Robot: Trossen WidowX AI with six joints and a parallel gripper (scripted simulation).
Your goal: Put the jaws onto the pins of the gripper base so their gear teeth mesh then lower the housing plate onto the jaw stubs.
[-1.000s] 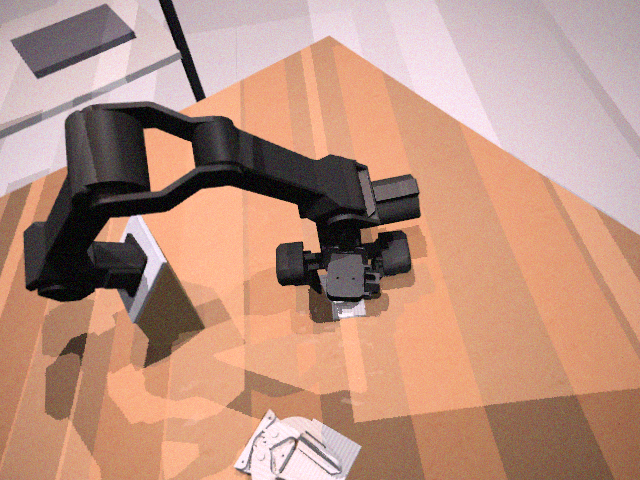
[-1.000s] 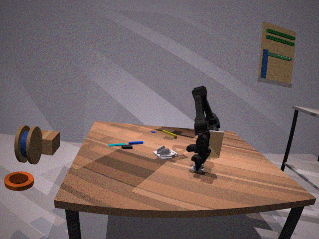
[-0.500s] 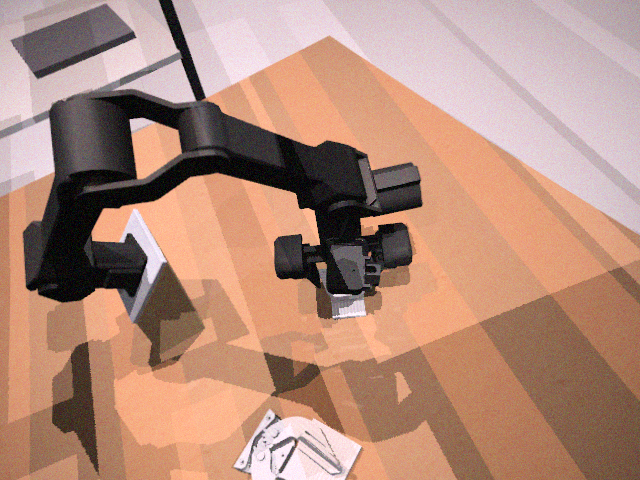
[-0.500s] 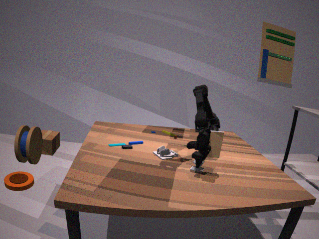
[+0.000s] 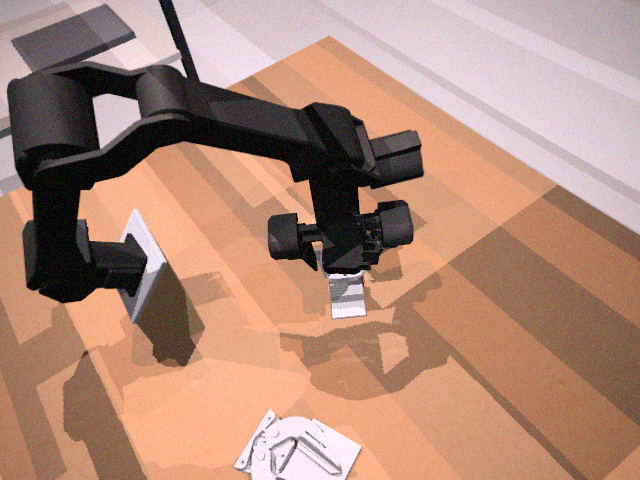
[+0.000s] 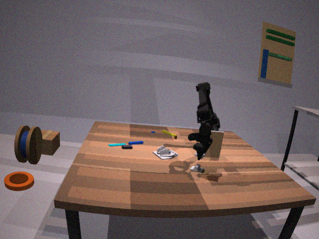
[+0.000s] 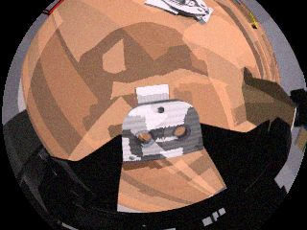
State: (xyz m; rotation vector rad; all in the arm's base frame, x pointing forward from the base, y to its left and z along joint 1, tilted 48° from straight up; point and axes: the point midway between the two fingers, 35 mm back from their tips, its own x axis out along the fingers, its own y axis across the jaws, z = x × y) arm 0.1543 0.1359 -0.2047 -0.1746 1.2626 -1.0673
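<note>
My gripper [image 5: 342,262] [image 6: 200,156] [image 7: 160,133] is shut on the housing plate [image 7: 153,115] [image 6: 197,154] by its two side edges. The plate is white with a rounded edge and two larger holes, through which wood shows in the wrist view. It hangs above the table, mostly hidden under the hand in the top view. The white gripper base [image 5: 347,445] [image 6: 157,154] lies on the table some way off, at the bottom of the top view. Upright pale jaw shapes [image 6: 162,150] stand on it. Whether their teeth mesh I cannot tell.
A small white ribbed block [image 5: 347,299] [image 6: 196,168] [image 7: 153,93] stands on the table below the plate. A tall upright panel [image 5: 173,304] [image 6: 217,144] is beside the arm's base. Blue [image 6: 135,142], cyan [image 6: 116,144], black [image 6: 126,147] and yellow [image 6: 168,133] items lie farther off.
</note>
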